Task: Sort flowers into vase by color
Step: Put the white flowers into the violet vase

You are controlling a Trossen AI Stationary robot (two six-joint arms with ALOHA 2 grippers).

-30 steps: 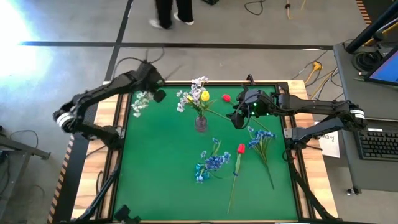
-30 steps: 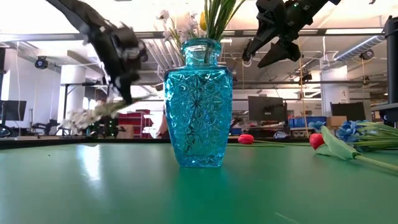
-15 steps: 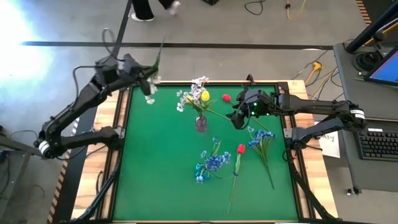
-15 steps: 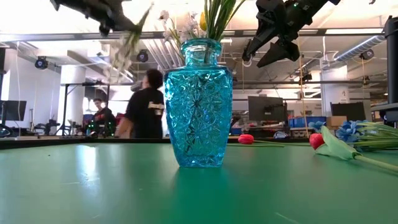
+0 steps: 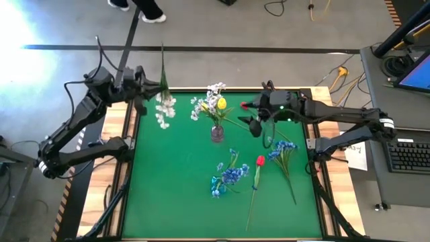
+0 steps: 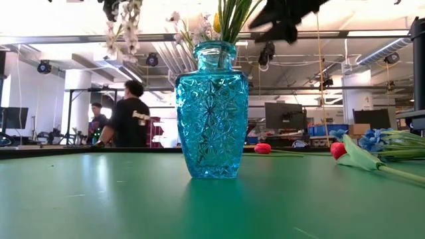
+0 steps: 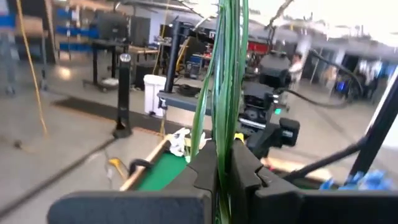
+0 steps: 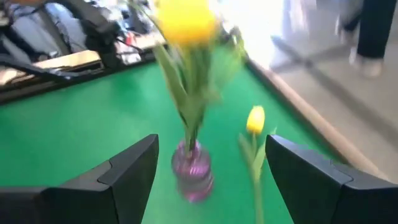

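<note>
Green bench (image 5: 175, 202): at upper left our left pincer (image 5: 149, 86) pinches the white spray (image 5: 163, 107), vase (image 5: 217, 132) next; right pincer (image 5: 252, 114) spread.

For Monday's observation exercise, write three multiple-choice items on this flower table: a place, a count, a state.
1. Where does the vase stand? A on the green mat; B on the floor; C on the wooden rim.
2. How many red tulips lie on the mat? A one; B two; C four.
3. The left hand is: A open, empty; B shut on a white spray; C resting on the mat.
Key: A, green surrounds the vase; B, two red buds show; B, the stem sits clamped between its fingers.
</note>
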